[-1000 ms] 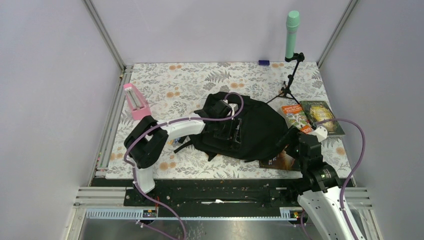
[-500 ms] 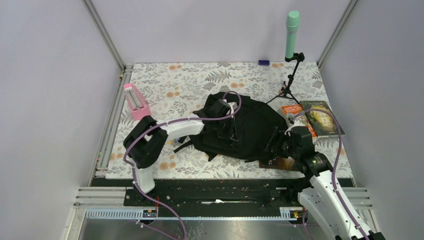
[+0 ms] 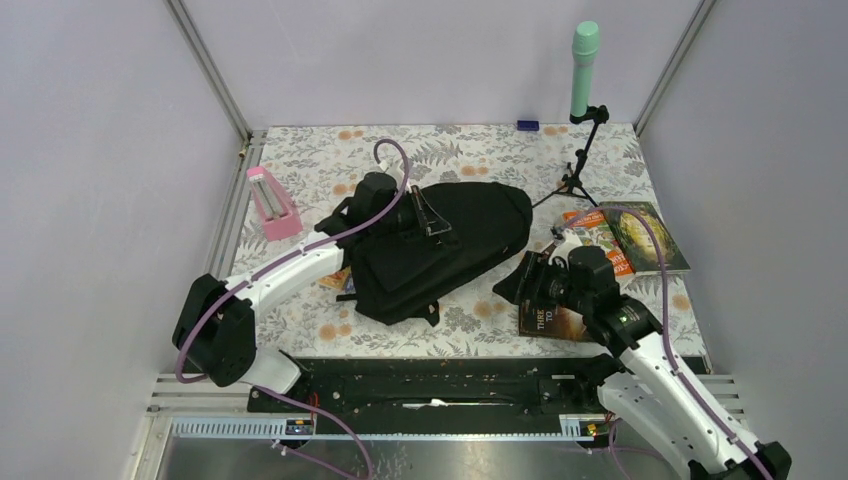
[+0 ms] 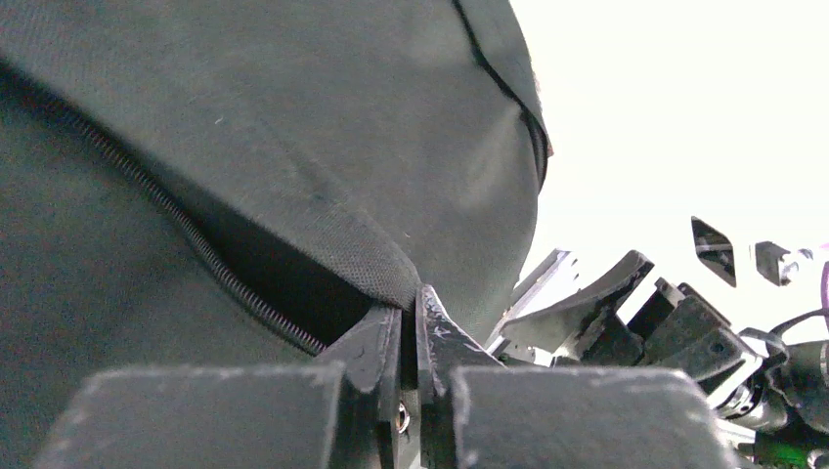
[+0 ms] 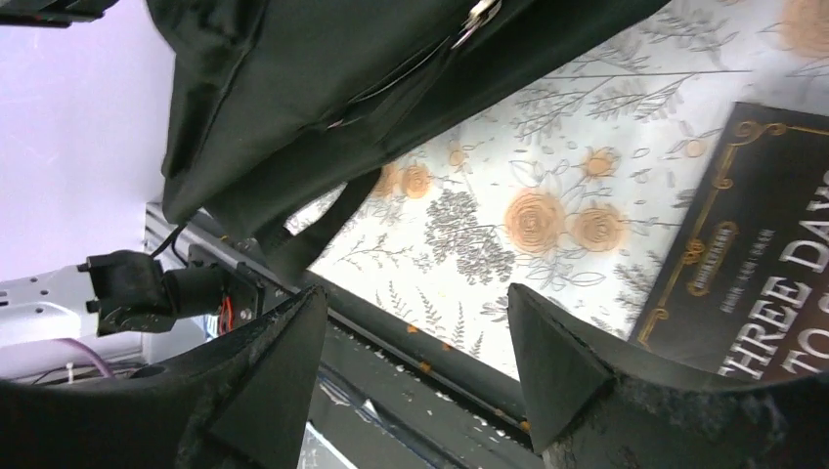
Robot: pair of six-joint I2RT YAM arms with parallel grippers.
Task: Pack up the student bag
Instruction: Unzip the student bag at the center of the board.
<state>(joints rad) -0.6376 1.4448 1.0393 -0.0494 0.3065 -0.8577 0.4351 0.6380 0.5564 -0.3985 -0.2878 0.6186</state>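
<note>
Two arms at work. Black backpack [image 3: 470,235] lies mid-table, books [image 3: 645,235] on its right. Near its middle, left gripper [image 4: 411,327] is pinched tight on the fabric lip beside the zip [image 4: 196,244]. Just right of the bag, right gripper [image 5: 411,362] is spread wide and empty. Best to lift that lip gently, hold the pinch firm, and have the right side take the opposite edge so the mouth gapes.

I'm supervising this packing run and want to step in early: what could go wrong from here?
1. The left claw pinches only a thin edge of the large black fabric backpack beside its zip, so the fabric may slip free.
2. The right claw is open and empty near a dangling black strap, which could snag it.
</note>
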